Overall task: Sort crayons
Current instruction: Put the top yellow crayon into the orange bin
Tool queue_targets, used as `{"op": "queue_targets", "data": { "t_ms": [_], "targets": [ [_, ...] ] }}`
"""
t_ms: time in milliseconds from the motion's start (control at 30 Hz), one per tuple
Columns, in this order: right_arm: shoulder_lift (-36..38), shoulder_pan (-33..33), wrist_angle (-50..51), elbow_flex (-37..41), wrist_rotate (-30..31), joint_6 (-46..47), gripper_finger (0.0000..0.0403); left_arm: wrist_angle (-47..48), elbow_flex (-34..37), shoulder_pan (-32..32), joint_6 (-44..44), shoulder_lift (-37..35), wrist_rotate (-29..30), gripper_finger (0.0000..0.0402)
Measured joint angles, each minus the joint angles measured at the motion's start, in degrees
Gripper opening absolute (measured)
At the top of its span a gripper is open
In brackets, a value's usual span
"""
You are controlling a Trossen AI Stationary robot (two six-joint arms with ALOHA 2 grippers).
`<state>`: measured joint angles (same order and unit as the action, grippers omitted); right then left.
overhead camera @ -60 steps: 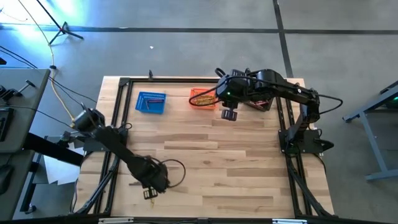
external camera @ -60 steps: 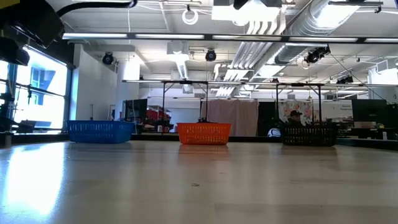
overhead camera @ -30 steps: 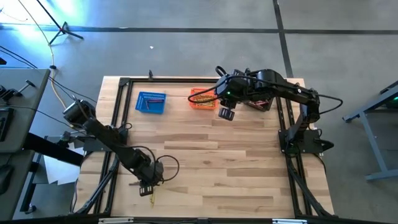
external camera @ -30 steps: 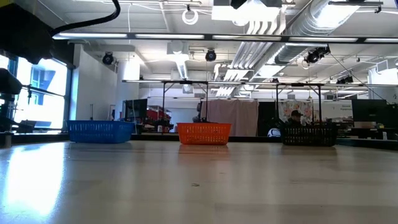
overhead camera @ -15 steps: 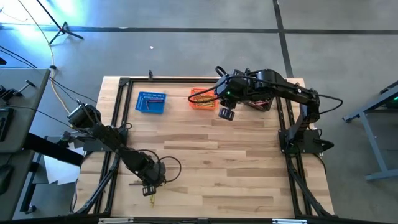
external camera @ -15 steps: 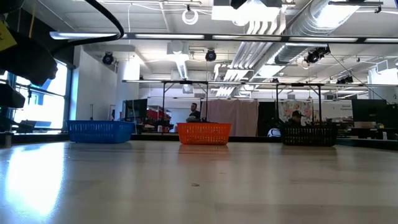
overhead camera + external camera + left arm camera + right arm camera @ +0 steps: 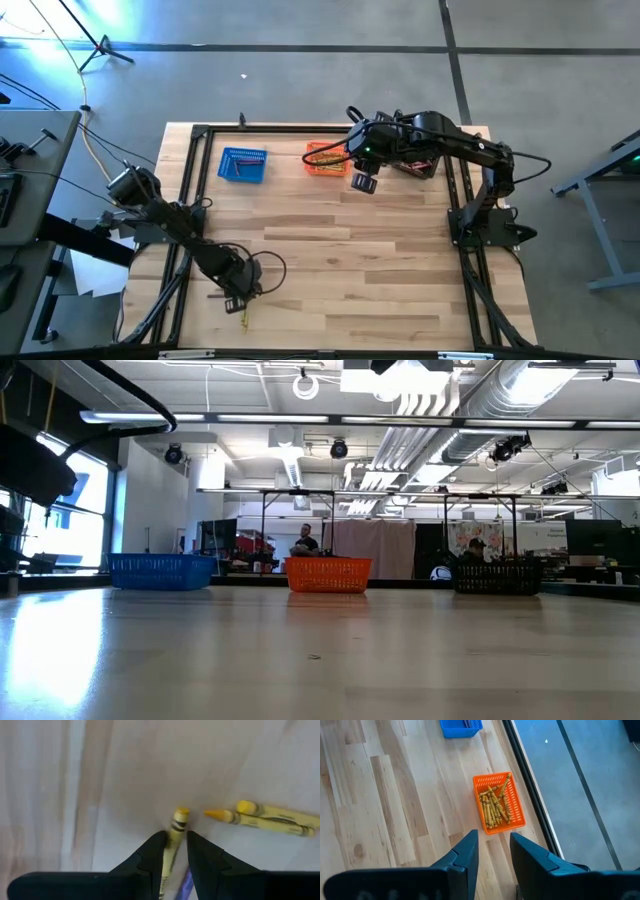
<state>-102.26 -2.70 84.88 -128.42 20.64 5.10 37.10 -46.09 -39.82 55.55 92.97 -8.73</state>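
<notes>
My left gripper (image 7: 238,299) is low over the table's near left part, part open around a yellow crayon (image 7: 175,829). Two more yellow crayons (image 7: 267,817) lie flat on the wood beside it, and they show as a yellow mark in the high view (image 7: 243,320). A purple-blue streak (image 7: 185,882) shows low between the fingers. My right gripper (image 7: 363,183) hangs open and empty above the table, just near of the orange basket (image 7: 325,158), which holds several yellow crayons (image 7: 494,803). My left gripper has the yellow crayon's shaft (image 7: 173,836) between its two part-open fingers, a little behind the banded end (image 7: 181,813), which sticks out past the fingertips. The crayon runs along the fingers. Whether it is clear of the table, I cannot tell.
A blue basket (image 7: 242,165) stands at the far left and also shows in the right wrist view (image 7: 461,727). A black basket (image 7: 497,577) stands at the far right, mostly under my right arm in the high view. A black frame rail (image 7: 190,210) runs along the table's sides.
My left gripper has stayed over the crayons near the table's near left part with only small shifts, while that arm's upper links have swung a little. My right gripper has kept still.
</notes>
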Motion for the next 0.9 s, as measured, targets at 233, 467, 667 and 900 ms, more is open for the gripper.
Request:
{"op": "queue_targets", "data": {
  "t_ms": [233, 467, 667, 900],
  "targets": [
    [0.0, 0.0, 0.0, 0.0, 0.0, 0.0, 0.0099, -0.4, 1.9, 0.6, 4.0, 0.0, -0.6, 0.0072],
    [0.0, 0.0, -0.1, 0.0, 0.0, 0.0, 0.0099, -1.0, 2.0, 2.3, 5.2, 0.1, -3.6, 0.0007],
    [0.0, 0.0, -0.1, 0.0, 0.0, -0.2, 0.0099, -0.8, 2.1, 4.6, 4.8, -0.4, -5.8, 0.0002],
    [0.0, 0.0, -0.1, 0.0, 0.0, -1.0, 0.0099, 7.4, 2.3, 10.6, -1.1, -4.6, -1.3, 0.0001]
  ]
}}
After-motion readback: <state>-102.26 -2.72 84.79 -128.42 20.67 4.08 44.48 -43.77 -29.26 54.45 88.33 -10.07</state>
